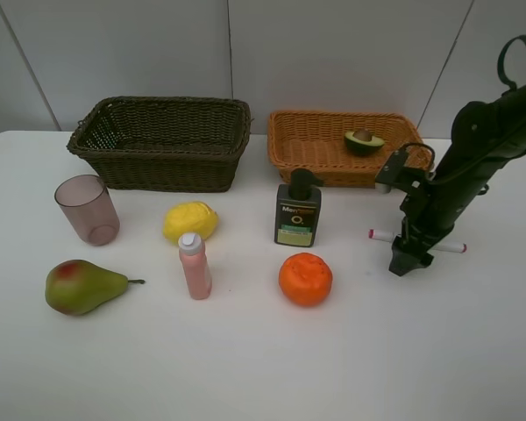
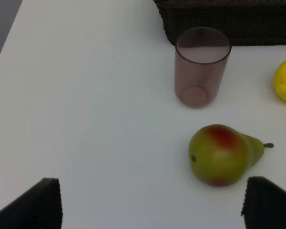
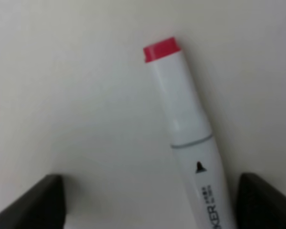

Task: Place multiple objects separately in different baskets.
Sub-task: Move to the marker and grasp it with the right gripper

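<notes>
R gripper [image 1: 407, 260] was over white marker [image 3: 188, 129] on table [image 1: 245, 368], jaws apart, marker between them. L gripper [image 2: 150, 206] jaws wide apart too, pear [image 2: 221, 155] nearby. Avocado half [image 1: 365, 140] lay in orange-tan basket [image 1: 309, 147].

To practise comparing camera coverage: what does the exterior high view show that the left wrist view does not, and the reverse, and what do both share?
Only exterior high: the tan basket holding the avocado half, the pump bottle, orange, pink bottle, marker and right gripper. Only left wrist: the left gripper, its fingers apart. Both: the cup, pear, lemon, dark basket and white table.
</notes>
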